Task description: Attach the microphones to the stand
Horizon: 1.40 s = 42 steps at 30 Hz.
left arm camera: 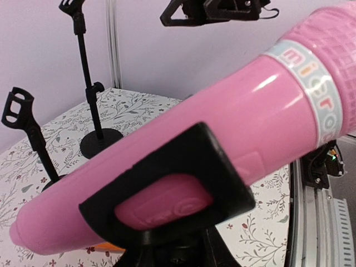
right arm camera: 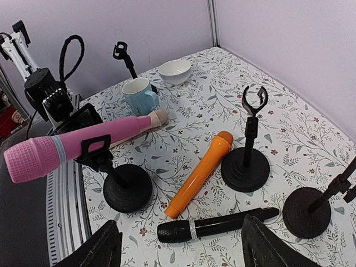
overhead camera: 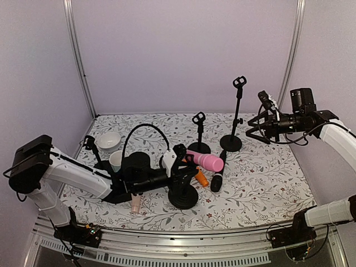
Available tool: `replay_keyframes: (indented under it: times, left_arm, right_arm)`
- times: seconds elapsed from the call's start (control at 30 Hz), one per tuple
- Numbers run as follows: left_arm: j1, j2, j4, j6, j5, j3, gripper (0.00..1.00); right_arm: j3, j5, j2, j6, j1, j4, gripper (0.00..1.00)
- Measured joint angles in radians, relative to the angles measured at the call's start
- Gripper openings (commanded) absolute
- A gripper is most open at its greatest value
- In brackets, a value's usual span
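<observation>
The bright pink microphone (right arm camera: 72,147) is lying crosswise in the black clip (right arm camera: 95,149) of the short stand (right arm camera: 128,188) nearest the arms. Its head is jutting out to one side and its handle is running back toward the left gripper (overhead camera: 181,158). As far as I can tell, those jaws are pinching tight on the stand's neck, just under the clip. The right gripper (overhead camera: 256,127) is hanging high at the far side, jaws spread wide with nothing between them.

What is worrying me is the overhang. If the clip is only cradling the body rather than biting it, a jolt could let the smooth, shiny plastic slide through or tip head-down. A sideways tug could also rock the thin rod on its small round base. The orange microphone (right arm camera: 201,171) is lying just beside that base and could get kicked.

The pink head is ribbed in a fine grid with a pale lettered band below it, and the clip is matt and squarish. The black microphone (right arm camera: 214,225) and the pale beige-pink microphone (right arm camera: 150,121) are lying flat on the flower-printed table (right arm camera: 289,128).
</observation>
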Motion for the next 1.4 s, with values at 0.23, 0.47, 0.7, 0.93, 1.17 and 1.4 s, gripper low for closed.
replay_keyframes:
  times: [0.23,0.47,0.7,0.93,1.17,1.4]
  left_arm:
    - [0.018,0.031,0.146,-0.008,-0.092,-0.102,0.00]
    - [0.039,0.126,0.313,-0.014,-0.166,-0.106,0.12]
    - [0.039,0.156,0.360,-0.032,-0.246,-0.106,0.40]
    - [0.025,0.141,0.327,-0.077,-0.325,-0.106,0.60]
    - [-0.041,0.051,0.119,-0.133,-0.399,-0.099,0.60]
    - [-0.101,-0.084,-0.185,-0.232,-0.483,-0.109,0.57]
  right_arm:
    - [0.170,0.052,0.105,-0.021,0.134,-0.055,0.76]
    - [0.303,0.100,0.194,-0.025,0.312,-0.086,0.77]
    - [0.344,0.153,0.243,-0.021,0.445,-0.114,0.80]
    - [0.344,0.198,0.245,-0.018,0.491,-0.124,0.83]
    - [0.281,0.230,0.196,-0.019,0.490,-0.102,0.85]
    - [0.162,0.224,0.110,-0.035,0.490,-0.054,0.85]
